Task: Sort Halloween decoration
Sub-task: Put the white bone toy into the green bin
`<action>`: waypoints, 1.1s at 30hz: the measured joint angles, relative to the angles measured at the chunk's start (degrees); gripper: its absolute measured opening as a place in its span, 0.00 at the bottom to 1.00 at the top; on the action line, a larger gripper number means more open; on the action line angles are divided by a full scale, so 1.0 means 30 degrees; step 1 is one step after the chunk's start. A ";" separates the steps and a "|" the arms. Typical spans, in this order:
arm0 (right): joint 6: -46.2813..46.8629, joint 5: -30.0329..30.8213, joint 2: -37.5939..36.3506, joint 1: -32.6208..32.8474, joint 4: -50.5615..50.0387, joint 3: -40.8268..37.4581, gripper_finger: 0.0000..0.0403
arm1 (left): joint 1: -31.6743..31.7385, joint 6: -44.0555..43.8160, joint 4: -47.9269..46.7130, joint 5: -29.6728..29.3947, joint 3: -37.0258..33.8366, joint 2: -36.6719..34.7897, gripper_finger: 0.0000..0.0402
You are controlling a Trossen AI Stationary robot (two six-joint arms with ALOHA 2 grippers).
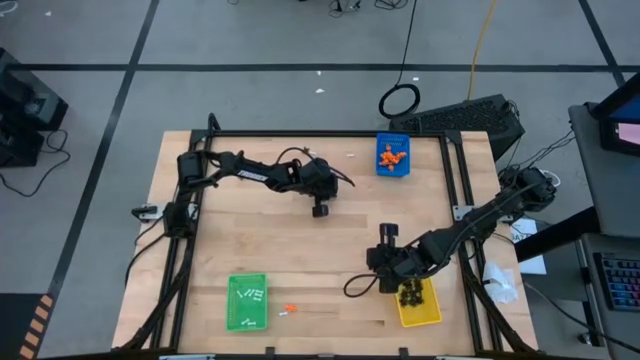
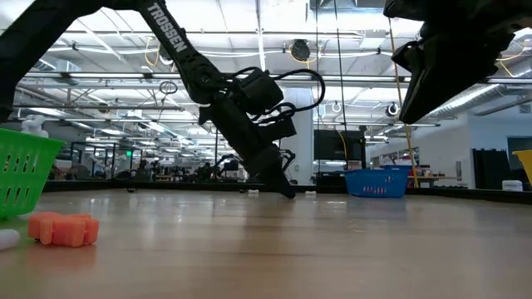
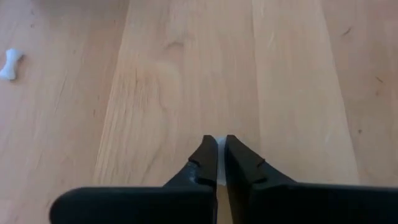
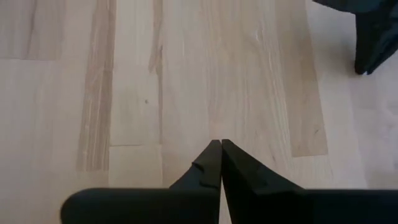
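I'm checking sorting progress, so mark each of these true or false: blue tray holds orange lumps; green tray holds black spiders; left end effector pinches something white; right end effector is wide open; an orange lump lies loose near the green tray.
1. The blue tray holds orange lumps: true.
2. The green tray holds black spiders: false, it holds white sticks.
3. The left end effector pinches a white piece: true.
4. The right end effector is wide open: false, it is shut and empty.
5. A loose orange lump lies near the green tray: true.
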 joint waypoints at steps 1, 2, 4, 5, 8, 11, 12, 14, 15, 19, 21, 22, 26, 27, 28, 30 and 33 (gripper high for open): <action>-0.0070 0.0093 0.0000 -0.0007 0.0000 0.0000 0.00 | -0.0032 0.0000 -0.0249 -0.0022 0.0000 -0.0216 0.02; -0.0148 0.0096 0.0000 -0.0043 -0.0005 0.0000 0.00 | -0.0087 0.0000 -0.0529 -0.0108 0.0000 -0.0381 0.02; -0.0230 0.0112 0.0000 -0.0129 -0.0021 0.0000 0.00 | -0.0192 -0.0007 -0.1392 -0.0244 -0.0036 -0.0837 0.01; -0.0270 0.0124 0.0000 -0.0208 -0.0036 0.0000 0.00 | -0.0253 -0.0040 -0.2056 -0.0294 -0.0073 -0.1174 0.01; -0.0463 0.0167 0.0000 -0.0510 -0.0055 0.0000 0.00 | -0.0511 -0.0118 -0.4090 -0.0471 -0.0155 -0.2256 0.01; -0.0865 0.0654 0.0000 -0.0870 -0.0023 0.0000 0.00 | -0.0993 -0.0146 -0.6270 -0.0481 -0.0219 -0.3352 0.00; -0.1058 0.0671 0.0000 -0.1020 -0.0005 0.0000 0.00 | -0.1213 -0.0146 -0.7009 -0.0481 -0.0211 -0.3788 0.00; -0.1274 0.0693 0.0000 -0.1369 0.0020 0.0000 0.00 | -0.1764 -0.0154 -0.8424 -0.0481 -0.0173 -0.4555 0.00; -0.1332 0.0811 0.0000 -0.1535 0.0053 0.0000 0.00 | -0.2088 -0.0174 -0.9023 -0.0488 -0.0153 -0.4893 0.00; -0.1706 0.1130 -0.0007 -0.2226 0.0210 0.0000 0.00 | -0.3669 -0.0716 -1.1054 -0.0474 -0.0164 -0.6106 0.01; -0.2090 0.1130 -0.0007 -0.2586 0.0646 0.0000 0.00 | -0.4599 -0.1385 -1.2078 -0.0474 -0.0144 -0.6810 0.00; -0.2303 0.1138 -0.0007 -0.2727 0.0947 0.0003 0.00 | -0.5097 -0.1786 -1.2458 -0.0466 -0.0138 -0.7058 0.00; -0.3361 0.1131 -0.0007 -0.3294 0.1975 0.0000 0.00 | -0.7444 -0.4003 -1.4432 -0.0466 -0.0138 -0.8136 0.00; -0.3680 0.1100 -0.0007 -0.3427 0.2179 0.0002 0.00 | -0.8087 -0.4627 -1.4686 -0.0466 -0.0122 -0.8418 0.00; -0.3984 0.1042 -0.0007 -0.3555 0.2251 0.0005 0.00 | -0.8739 -0.5283 -1.5065 -0.0466 -0.0102 -0.8641 0.00; -0.4276 0.1032 -0.0007 -0.3755 0.2308 0.0007 0.00 | -1.0104 -0.6743 -1.6024 -0.0461 -0.0124 -0.9050 0.00; -0.4302 0.0991 -0.0007 -0.4014 0.2297 0.0004 0.00 | -1.2071 -0.9244 -1.6803 -0.0459 -0.0109 -0.9524 0.00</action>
